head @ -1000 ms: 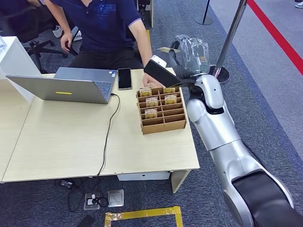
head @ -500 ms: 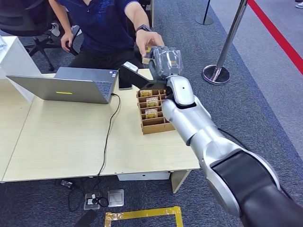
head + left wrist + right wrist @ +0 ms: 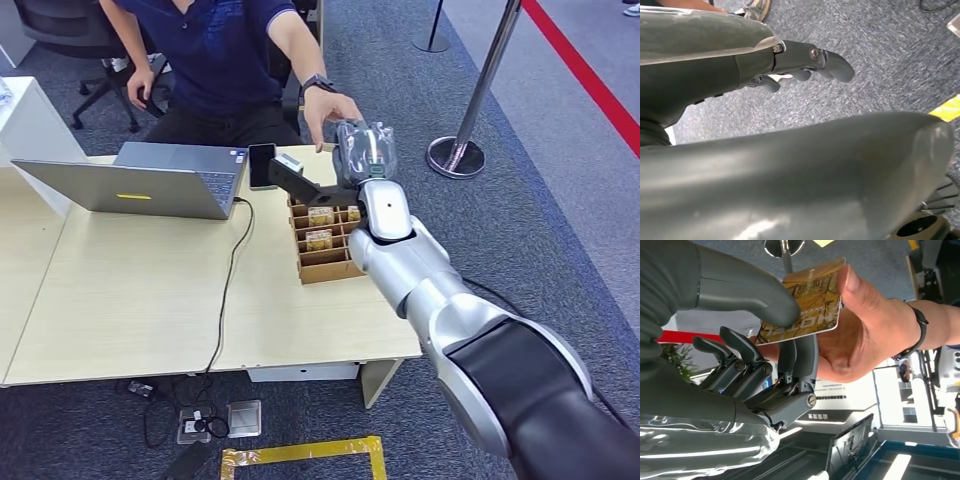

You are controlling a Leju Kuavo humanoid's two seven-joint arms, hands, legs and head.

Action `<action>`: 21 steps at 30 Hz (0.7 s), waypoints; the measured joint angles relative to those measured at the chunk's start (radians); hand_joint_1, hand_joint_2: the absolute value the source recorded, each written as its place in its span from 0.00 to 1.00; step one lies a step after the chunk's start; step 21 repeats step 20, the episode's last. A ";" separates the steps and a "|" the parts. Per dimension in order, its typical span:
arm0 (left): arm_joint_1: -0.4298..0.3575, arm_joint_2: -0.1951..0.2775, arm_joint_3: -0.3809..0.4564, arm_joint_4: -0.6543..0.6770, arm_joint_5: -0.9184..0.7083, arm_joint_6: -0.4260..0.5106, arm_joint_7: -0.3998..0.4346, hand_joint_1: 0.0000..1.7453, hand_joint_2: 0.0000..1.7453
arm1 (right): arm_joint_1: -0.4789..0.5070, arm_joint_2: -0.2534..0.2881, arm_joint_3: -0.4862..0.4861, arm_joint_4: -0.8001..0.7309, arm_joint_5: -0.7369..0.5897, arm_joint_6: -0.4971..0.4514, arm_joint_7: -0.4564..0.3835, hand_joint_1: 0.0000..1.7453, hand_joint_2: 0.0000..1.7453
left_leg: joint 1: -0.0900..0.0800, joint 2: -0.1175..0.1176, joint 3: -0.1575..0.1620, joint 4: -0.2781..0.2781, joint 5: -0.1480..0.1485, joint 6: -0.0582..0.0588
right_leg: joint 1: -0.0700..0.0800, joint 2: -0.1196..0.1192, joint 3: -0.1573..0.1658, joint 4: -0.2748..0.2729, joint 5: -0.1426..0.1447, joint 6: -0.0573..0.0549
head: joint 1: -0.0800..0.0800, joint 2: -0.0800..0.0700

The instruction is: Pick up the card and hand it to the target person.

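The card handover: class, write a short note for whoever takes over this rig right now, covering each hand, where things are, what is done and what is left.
Right hand: pinches the gold card between thumb and fingers, raised above the cardboard card tray.
Left hand: holds nothing, over the carpet.
Person's hand: thumb and fingers already on the card.
Done: card picked up and presented.
Left: let go once the person has it, probably then draw the arm back.

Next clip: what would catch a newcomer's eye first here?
The handover: the right hand pinches a gold card between thumb and fingers while a person's hand grips its other end. It happens above the far edge of the table, over a cardboard tray with more cards, beside an open laptop.
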 joint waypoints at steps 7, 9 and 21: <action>-0.011 -0.003 -0.002 0.000 -0.004 -0.005 0.006 0.00 0.00 | 0.000 -0.006 0.000 0.018 0.006 -0.007 -0.002 0.26 1.00 | 0.000 0.000 0.000 0.000 0.000 0.000 | 0.000 0.000 0.000 0.000 0.000 0.000 | 0.000 0.000; -0.012 -0.003 -0.002 0.000 -0.005 -0.006 0.005 0.00 0.00 | 0.000 -0.006 0.000 0.021 0.005 -0.015 -0.013 0.00 1.00 | 0.000 0.000 0.000 0.000 0.000 0.000 | 0.000 0.000 0.000 0.000 0.000 0.000 | 0.000 0.000; -0.007 -0.003 0.000 0.000 -0.004 -0.008 -0.001 0.00 0.00 | 0.011 -0.010 -0.082 -0.058 -0.207 -0.042 -0.249 0.00 1.00 | 0.000 0.000 0.000 0.000 0.000 0.000 | 0.000 0.000 0.000 0.000 0.000 0.000 | 0.000 0.000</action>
